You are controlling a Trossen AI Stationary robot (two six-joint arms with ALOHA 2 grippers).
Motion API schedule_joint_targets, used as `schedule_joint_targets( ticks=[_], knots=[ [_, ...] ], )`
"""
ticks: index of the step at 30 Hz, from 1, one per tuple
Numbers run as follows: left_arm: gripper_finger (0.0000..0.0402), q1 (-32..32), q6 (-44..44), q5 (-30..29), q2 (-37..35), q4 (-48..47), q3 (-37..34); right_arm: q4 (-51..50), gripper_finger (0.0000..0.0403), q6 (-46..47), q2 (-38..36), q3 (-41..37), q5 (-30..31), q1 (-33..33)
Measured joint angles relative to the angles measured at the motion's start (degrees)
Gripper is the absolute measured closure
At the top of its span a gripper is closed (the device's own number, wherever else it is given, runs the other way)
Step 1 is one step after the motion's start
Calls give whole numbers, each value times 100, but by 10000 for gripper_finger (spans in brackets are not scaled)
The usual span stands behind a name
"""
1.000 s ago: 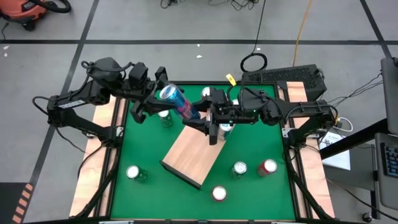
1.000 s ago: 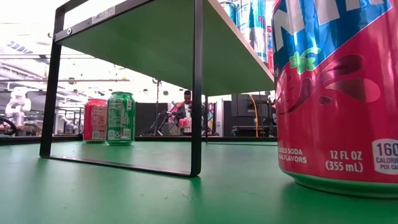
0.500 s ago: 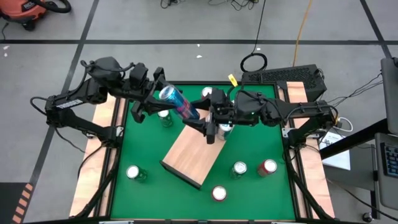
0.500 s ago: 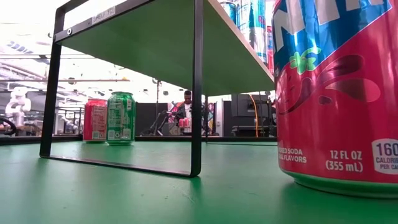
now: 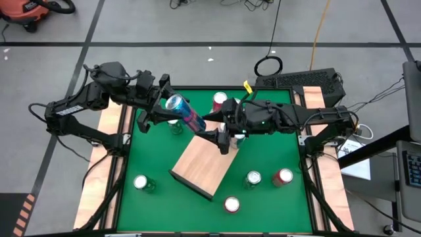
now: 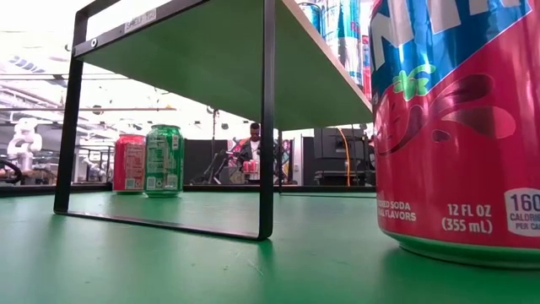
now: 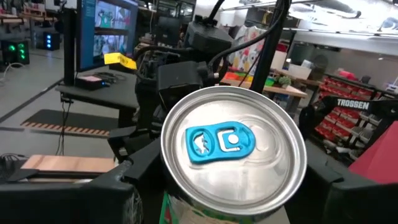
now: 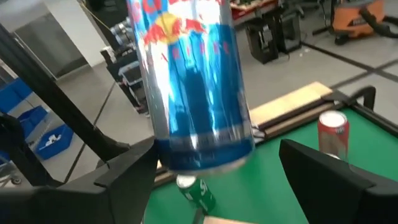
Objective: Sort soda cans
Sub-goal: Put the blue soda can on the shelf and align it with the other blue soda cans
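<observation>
We are in a robotics lab or workshop: a grey concrete floor (image 5: 164, 26) with taped lines and loose cables, a shop vacuum (image 5: 29, 10), monitors (image 7: 106, 31), a "TROSSEN" sign (image 7: 353, 104), and a seated person (image 6: 251, 152) among equipment.

Even overhead light, soft shadows on my worktop (image 5: 270, 197). Blue can (image 8: 189, 87) motion-blurred near my right wrist; low view backlit, hazy.
</observation>
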Motion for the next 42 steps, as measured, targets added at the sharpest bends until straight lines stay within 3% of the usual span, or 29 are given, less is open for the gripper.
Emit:
schedule_joint_targets(
  ticks=[12,23,34,42],
  knots=[
    [163,-7,893,-215,101,-1119,11,-1233,80,490,-489,-2,356,118],
    [162,312,1695,-31,658,-1217,-40,-1030,80,483,-877,-2,486,326],
    [162,743,2089,296,769,-982,-1103,-1032,80,467,-879,-4,630,490],
    [162,745,2179,208,836,-12,-1929,-1032,80,430,-879,-4,784,490]
  ],
)
